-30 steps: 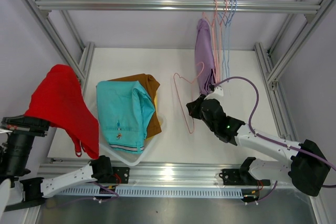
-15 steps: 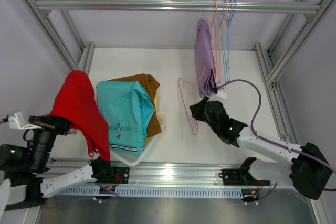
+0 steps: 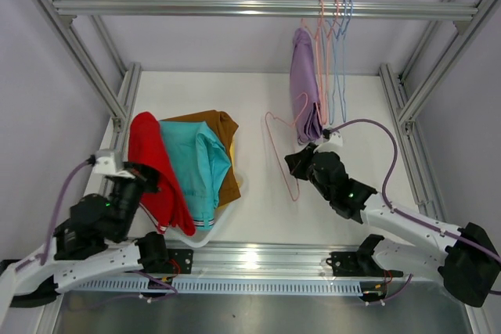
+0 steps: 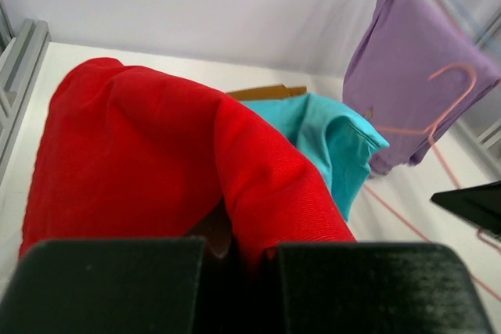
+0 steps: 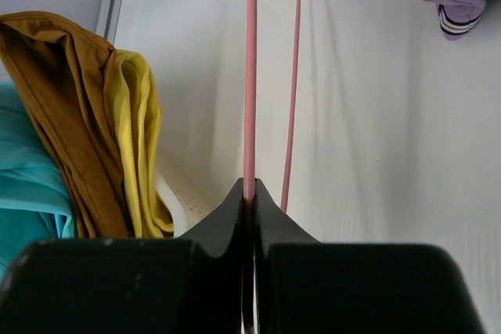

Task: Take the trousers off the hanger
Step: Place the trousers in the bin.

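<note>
From above, a white worktop [image 3: 258, 103] sits inside a silver metal frame [image 3: 84, 51] with pale grey walls [image 3: 35, 91] all round, and a rail [image 3: 235, 8] runs across the far side. Toward the rail's right end the lilac trousers [image 3: 303, 76] hang on a hanger, just beside a few spare hangers [image 3: 338, 52]. Near the worktop's front left corner, a white basket [image 3: 205, 230] carries the teal trousers [image 3: 196, 162] on top of the brown trousers [image 3: 227, 146]. The red trousers [image 3: 156, 174] hang from the left gripper [image 3: 145, 174] at the pile's left side, overlapping the teal in this view. In the middle of the worktop, the right gripper [image 3: 296, 163] has a pink hanger [image 3: 275, 154] by its wire. Over to the left wrist: the fingers are closed tight on a fold of red cloth that fills the foreground. Teal and a sliver of brown show behind it, and the lilac hangs at upper right against the grey wall. Right wrist now: the fingers are clamped together on the pink wire, with white worktop beneath. On the left, the yellow trousers [image 5: 137, 131] are tucked against the brown in the basket, and the lilac hem sits in the top right corner.
</note>
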`<move>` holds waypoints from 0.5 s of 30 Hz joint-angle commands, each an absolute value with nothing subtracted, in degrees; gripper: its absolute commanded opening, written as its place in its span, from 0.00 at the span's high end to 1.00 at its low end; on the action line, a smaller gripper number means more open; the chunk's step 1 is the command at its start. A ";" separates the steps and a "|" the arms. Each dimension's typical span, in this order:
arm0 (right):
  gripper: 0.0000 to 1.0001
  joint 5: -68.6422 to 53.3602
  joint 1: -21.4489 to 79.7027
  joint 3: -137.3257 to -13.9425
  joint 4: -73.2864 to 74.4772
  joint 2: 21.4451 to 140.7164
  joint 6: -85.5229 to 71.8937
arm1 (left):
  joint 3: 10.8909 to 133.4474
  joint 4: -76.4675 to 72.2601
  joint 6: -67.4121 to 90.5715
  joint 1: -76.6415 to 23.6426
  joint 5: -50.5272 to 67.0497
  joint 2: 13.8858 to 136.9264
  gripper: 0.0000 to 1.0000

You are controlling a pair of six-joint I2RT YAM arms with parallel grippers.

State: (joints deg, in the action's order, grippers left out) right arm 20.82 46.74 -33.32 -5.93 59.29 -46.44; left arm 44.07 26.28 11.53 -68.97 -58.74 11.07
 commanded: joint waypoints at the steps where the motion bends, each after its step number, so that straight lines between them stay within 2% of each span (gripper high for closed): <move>1: 1.00 20.13 46.58 -32.61 -8.44 56.35 -44.92 | 43.50 13.11 14.50 -68.64 -58.01 19.23 0.99; 8: 1.00 18.90 46.58 -31.12 -5.54 50.64 -44.03 | 41.67 9.15 20.29 -61.80 -56.78 34.35 0.99; 11: 1.00 18.63 46.58 -29.89 -3.61 46.95 -43.68 | 38.52 6.09 24.78 -54.35 -49.26 38.66 0.99; 15: 1.00 18.98 46.49 -28.92 -1.32 44.21 -43.16 | 36.83 0.46 25.40 -52.30 -44.39 45.07 0.99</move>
